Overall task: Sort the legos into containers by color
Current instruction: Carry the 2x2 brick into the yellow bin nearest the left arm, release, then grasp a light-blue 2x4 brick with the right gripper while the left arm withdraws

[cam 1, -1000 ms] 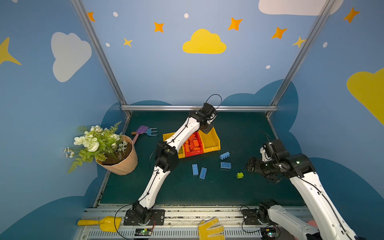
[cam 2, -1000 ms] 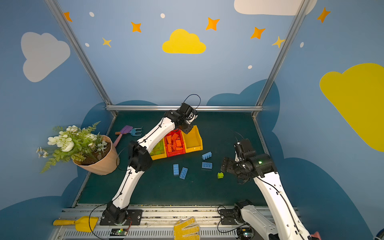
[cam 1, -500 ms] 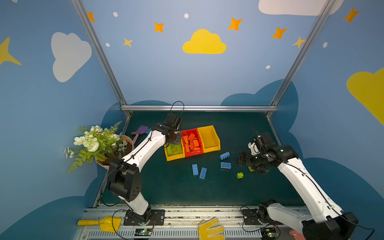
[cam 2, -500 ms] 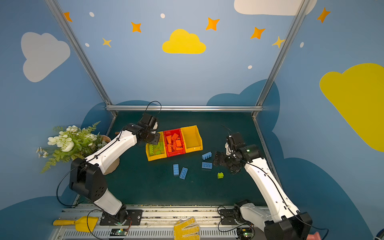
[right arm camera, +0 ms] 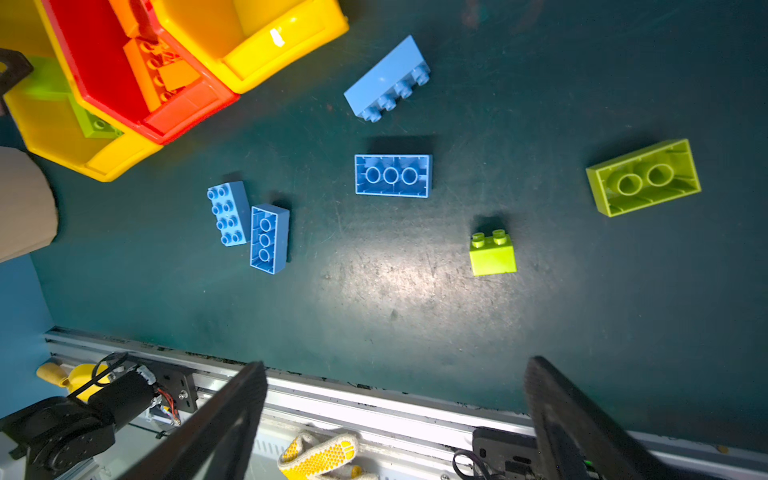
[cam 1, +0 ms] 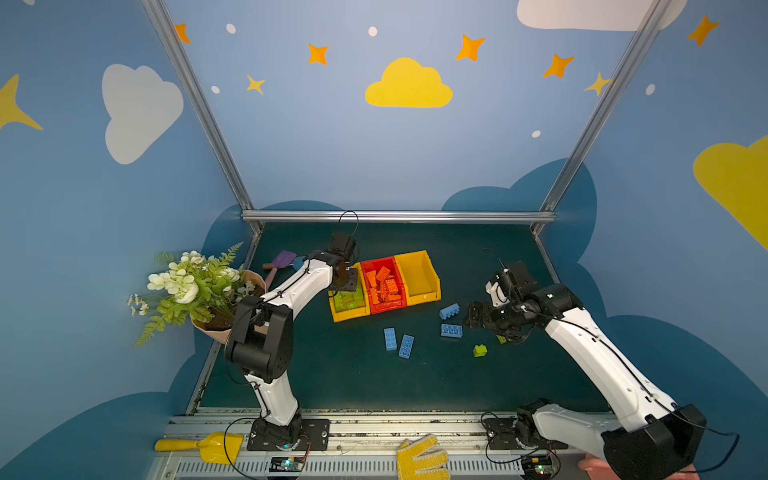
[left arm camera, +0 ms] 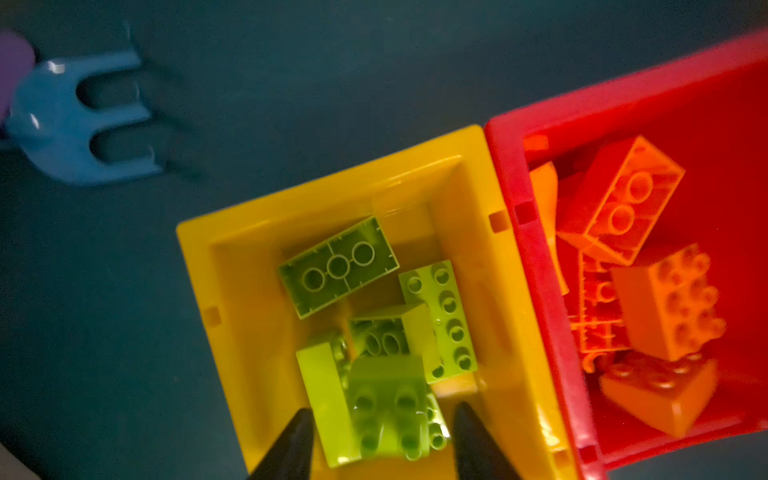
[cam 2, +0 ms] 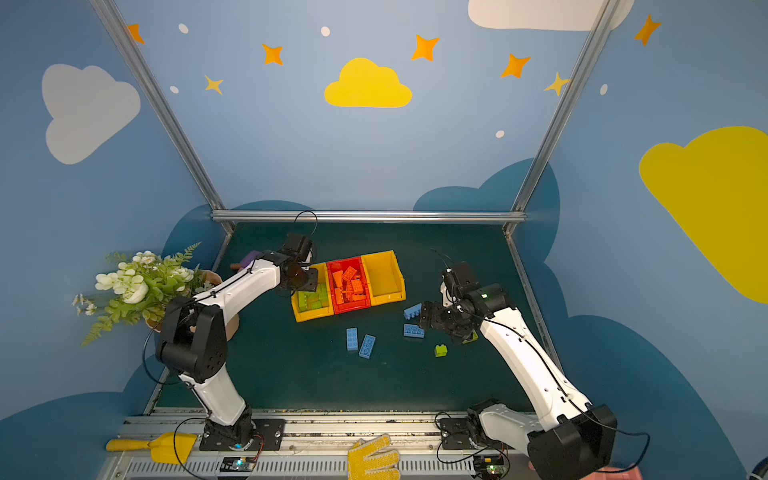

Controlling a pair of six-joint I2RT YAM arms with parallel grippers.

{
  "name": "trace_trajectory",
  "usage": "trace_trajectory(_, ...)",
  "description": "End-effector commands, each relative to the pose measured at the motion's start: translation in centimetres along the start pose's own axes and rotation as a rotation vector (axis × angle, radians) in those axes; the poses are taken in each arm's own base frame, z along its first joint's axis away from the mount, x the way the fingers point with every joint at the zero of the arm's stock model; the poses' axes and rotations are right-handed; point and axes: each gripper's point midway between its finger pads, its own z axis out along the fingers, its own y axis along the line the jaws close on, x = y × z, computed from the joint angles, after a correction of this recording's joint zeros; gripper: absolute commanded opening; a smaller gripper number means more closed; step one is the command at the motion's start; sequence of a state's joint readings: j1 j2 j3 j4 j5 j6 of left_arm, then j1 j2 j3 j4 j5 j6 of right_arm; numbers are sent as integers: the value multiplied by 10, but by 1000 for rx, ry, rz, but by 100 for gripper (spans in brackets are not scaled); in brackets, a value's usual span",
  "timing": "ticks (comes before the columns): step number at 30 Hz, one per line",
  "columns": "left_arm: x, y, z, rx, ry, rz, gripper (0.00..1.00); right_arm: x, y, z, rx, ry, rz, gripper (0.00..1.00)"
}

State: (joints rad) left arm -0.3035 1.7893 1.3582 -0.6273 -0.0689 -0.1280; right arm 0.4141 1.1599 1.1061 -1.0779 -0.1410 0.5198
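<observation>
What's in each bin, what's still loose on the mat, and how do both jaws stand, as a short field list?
left yellow bin: green legos
red bin: orange legos
right yellow bin: no legos seen
on the mat: four blue legos, two stray green legos
left jaws: apart, over the left yellow bin
right jaws: wide apart, nothing between them

**Bright top views, murky left wrist**

You get bright light in both top views, with the edges bowed. Your left wrist view is dim, and the blue toy rake is blurred. Glare pales the mat in the right wrist view.
</observation>
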Motion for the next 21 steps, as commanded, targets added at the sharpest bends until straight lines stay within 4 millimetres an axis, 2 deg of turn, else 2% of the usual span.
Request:
trace_trajectory(1,-10,1,-6,-1,-23,-7,68,4,-10,3,42,-3,20,94)
trace_trajectory(6,-19,7,-26,-15,-81,-66,70,0,-14,17,76,18,6,94)
trace_trajectory(10,-21,12,-59,-5,-185,-176,88,-18,-13,33,114,29,-19,94)
trace_trajectory(15,-2,1,-101,119,-291,-237,100,-39,1,64,96,68,28,94)
trace_trajectory(18,18,2,-116,150,-321,-277,100,-58,9,81,88,50,83,93)
trace_trajectory(21,37,5,-128,164,-336,-300,100,-71,6,95,136,41,135,91)
